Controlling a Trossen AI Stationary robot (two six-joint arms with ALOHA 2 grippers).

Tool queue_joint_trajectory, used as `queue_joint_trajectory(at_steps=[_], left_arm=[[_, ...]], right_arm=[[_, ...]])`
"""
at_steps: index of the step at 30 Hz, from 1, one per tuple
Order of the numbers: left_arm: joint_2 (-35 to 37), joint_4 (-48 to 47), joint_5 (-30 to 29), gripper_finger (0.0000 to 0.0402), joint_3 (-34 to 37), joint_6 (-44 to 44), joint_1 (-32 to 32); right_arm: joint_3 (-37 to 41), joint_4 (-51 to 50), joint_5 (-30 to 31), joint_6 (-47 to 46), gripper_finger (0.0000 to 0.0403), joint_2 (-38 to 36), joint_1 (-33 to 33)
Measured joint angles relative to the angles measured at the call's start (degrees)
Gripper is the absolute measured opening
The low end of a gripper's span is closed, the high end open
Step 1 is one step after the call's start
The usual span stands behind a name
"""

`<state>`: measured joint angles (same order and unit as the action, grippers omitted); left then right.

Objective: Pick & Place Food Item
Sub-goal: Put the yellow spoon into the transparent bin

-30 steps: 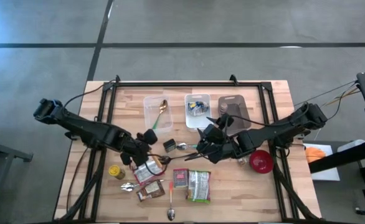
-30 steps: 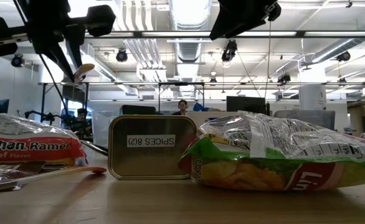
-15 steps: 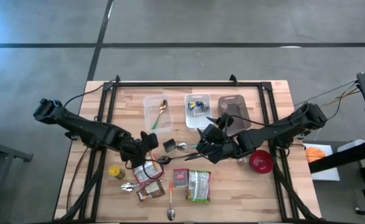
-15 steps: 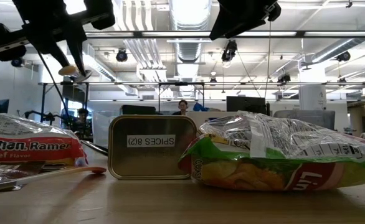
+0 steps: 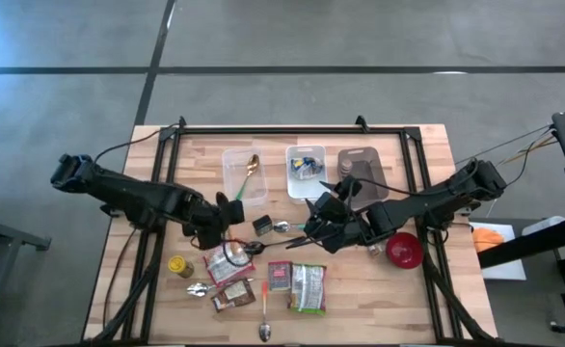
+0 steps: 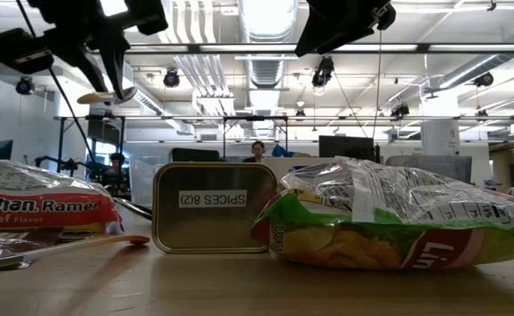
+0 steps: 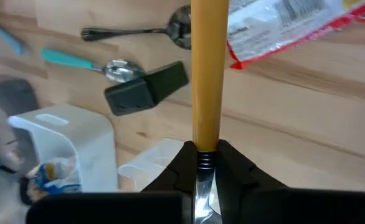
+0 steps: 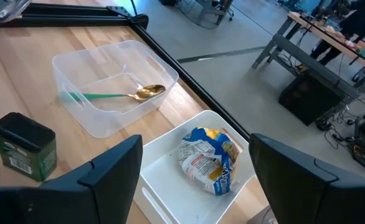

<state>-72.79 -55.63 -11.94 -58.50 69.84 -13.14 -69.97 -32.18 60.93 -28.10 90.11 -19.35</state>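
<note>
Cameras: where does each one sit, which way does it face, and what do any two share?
High view: overhead, straight down on the table; both arms show, left gripper and right gripper.
Low view: table height, level into the room past the spice tin; arms overhead.
Left wrist view: past its shut fingers on a yellow-handled utensil.
Right wrist view: between its open fingers, toward the white bin.
Shared: the clear bin's gold spoon also shows from overhead.

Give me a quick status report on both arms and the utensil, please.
Left gripper shut on yellow-handled utensil, lifted above the table. Right gripper open, empty, mid-table. Clear bin just ahead holds a spoon; path clear.
</note>
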Motion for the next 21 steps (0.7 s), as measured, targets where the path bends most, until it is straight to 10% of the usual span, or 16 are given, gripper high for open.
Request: queue_joint_trajectory(at_steps=[21], left_arm=[[0.0, -0.6, 11.2, 0.0014, -1.2, 21.2, 19.8]], right_arm=[[0.0, 0.0, 0.0, 0.0, 0.0293, 0.0, 0.0]])
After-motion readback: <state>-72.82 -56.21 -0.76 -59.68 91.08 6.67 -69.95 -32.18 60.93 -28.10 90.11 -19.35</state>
